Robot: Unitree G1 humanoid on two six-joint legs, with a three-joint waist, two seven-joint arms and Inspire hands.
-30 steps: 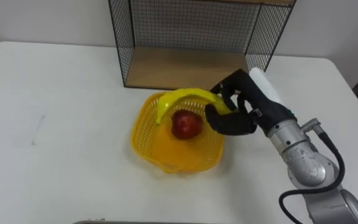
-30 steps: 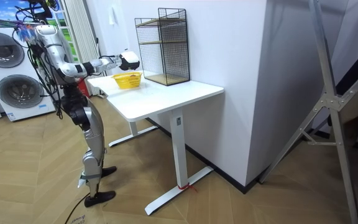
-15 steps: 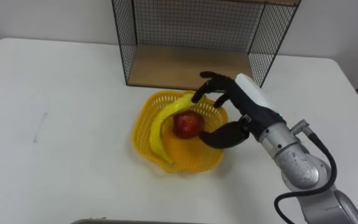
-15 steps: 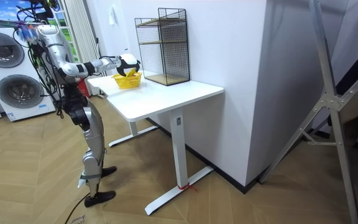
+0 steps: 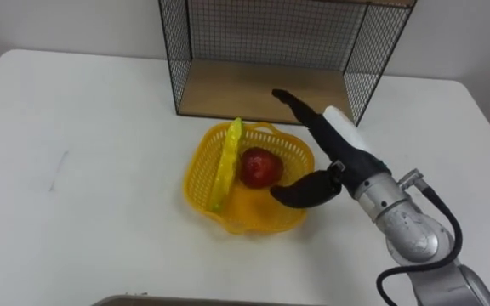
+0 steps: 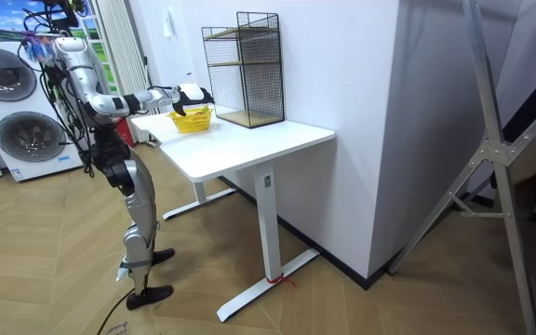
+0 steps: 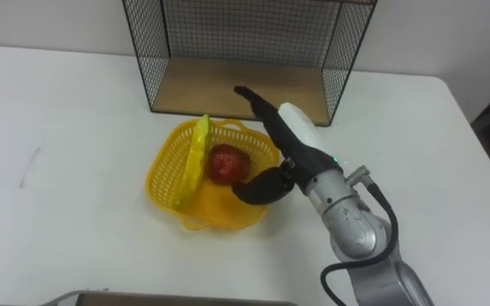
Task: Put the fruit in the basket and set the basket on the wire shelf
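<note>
Judging by how everything sits, looks like the tail end of the fruit-loading step, with the carry-to-shelf part not yet begun. Going big to small:

White table [image 5: 75,110] carrying the lot, robot at its end in the room view with the right arm stretched out over it. Wire shelf [image 5: 262,34] at the back edge, open toward the robot, bare wooden floor inside. Yellow basket [image 5: 196,183] just in front of that opening, flat on the table, near the shelf but apart from it. Right hand [image 5: 340,157] hanging over the basket's right rim, fingers stretched straight toward the shelf, thumb spread wide from them, gripping nothing. Hard to tell whether the thumb touches the rim. Banana [image 5: 226,161] inside the basket, propped on edge along the left wall with its tip poking above the rim. Red apple [image 5: 260,167] down in the middle, just beside the banana.

So, fruit in, by the look of it. Next up, at a guess: getting a hold on the basket itself, probably by curling fingers round the right rim, then lifting and moving it forward onto the shelf's wooden floor. Needs a level lift to avoid dumping that propped banana. Also needs care at the shelf's front wire edge, to avoid snagging the rim.
</note>
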